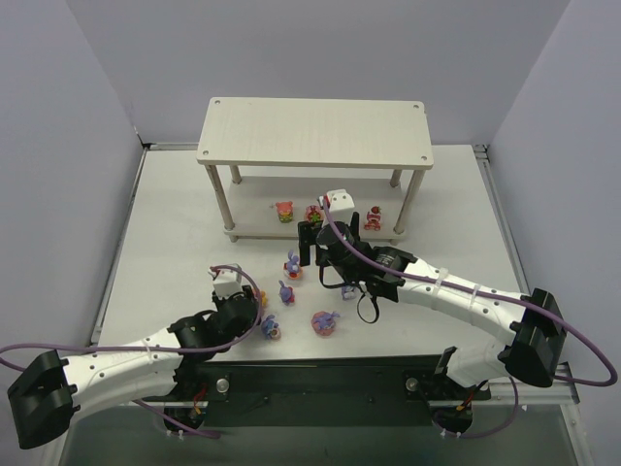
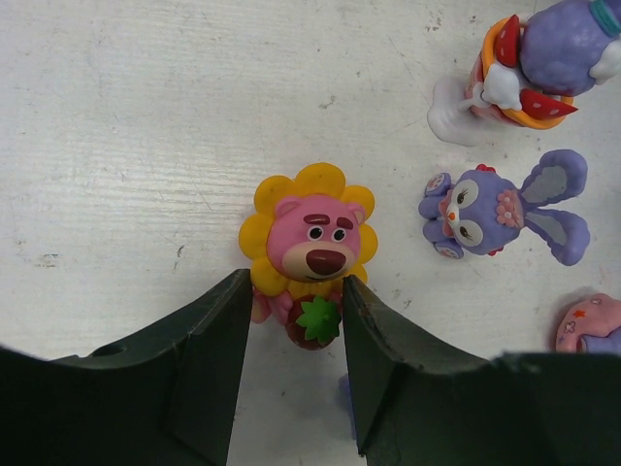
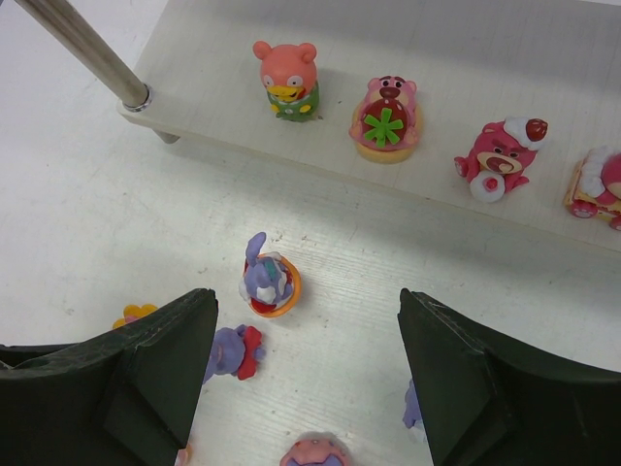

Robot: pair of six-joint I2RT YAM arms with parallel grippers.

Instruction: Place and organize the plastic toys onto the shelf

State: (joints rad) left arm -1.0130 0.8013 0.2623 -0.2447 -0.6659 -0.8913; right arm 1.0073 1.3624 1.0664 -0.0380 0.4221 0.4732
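A: Which step is in hand?

B: Pick-up of the sunflower bear. The left tool is parted, one jaw either side of the bear's lower half; firm contact cannot be confirmed. The right tool is spread wide and empty, facing the shelf, whose lower tier carries four toys.

A: Location and heading of the bear?

B: On the surface, centre of the left wrist view, apart from the shelf. Apparently face up, head toward the frame's top, long axis top to bottom, in line with the gap between the jaws.

A: Next move?

B: In my judgement: close across the narrow lower body, lift clear of the bunny at right of frame, carry to the lower tier
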